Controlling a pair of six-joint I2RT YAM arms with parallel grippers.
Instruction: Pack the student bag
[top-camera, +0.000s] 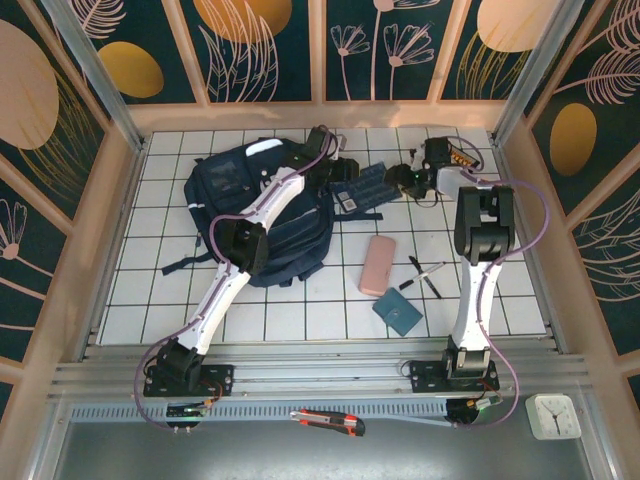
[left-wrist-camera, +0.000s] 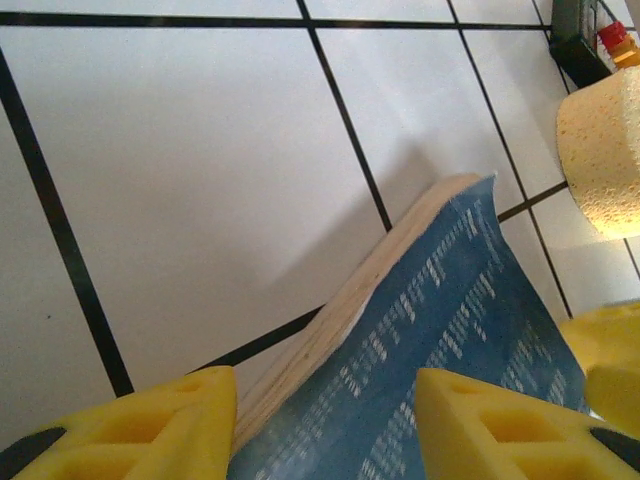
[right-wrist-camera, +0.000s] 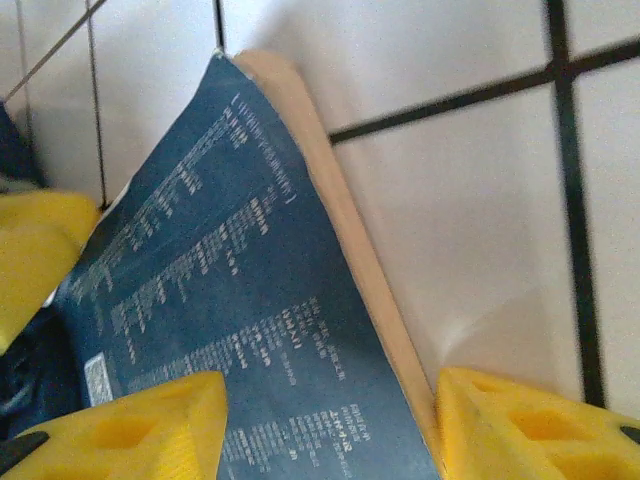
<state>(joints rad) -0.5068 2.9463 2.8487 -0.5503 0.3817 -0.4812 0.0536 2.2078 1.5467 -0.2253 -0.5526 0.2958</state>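
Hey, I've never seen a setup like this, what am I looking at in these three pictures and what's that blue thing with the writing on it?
These are two robot arms bolted to the near edge of a tiled table. The wide picture looks down from above; the other two come from cameras on each wrist, so the yellow shapes are each arm's own jaws.

On the table lie a navy backpack, a pink case, a teal wallet and pens.

The blue thing is a book with small print on its cover. Both the left gripper and the right gripper reach it from opposite ends, jaws on either side of it. Whether they are gripping it already I cannot tell.
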